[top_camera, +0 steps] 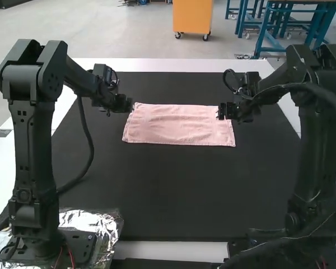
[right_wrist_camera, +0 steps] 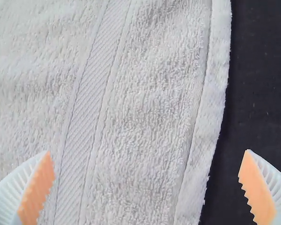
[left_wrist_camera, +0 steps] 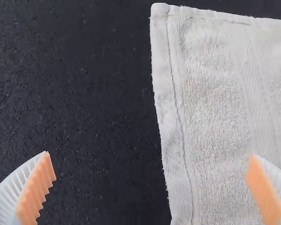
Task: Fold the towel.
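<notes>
In the high view the pink towel (top_camera: 176,126) lies flat as a wide rectangle on the black mat. My left gripper (top_camera: 126,104) is at its far left corner, my right gripper (top_camera: 221,111) over its right end. In the left wrist view my left gripper (left_wrist_camera: 150,180) is open, its fingers on either side of the hemmed edge of the towel (left_wrist_camera: 215,103). My right gripper (right_wrist_camera: 147,180) is open in the right wrist view, spanning the side hem and woven band of the towel (right_wrist_camera: 145,93). Neither holds cloth.
The black mat (top_camera: 185,190) covers most of the white table (top_camera: 173,65). Crumpled foil (top_camera: 103,224) surrounds the left arm's base. A cable hangs beside the left arm, and another runs along the right arm.
</notes>
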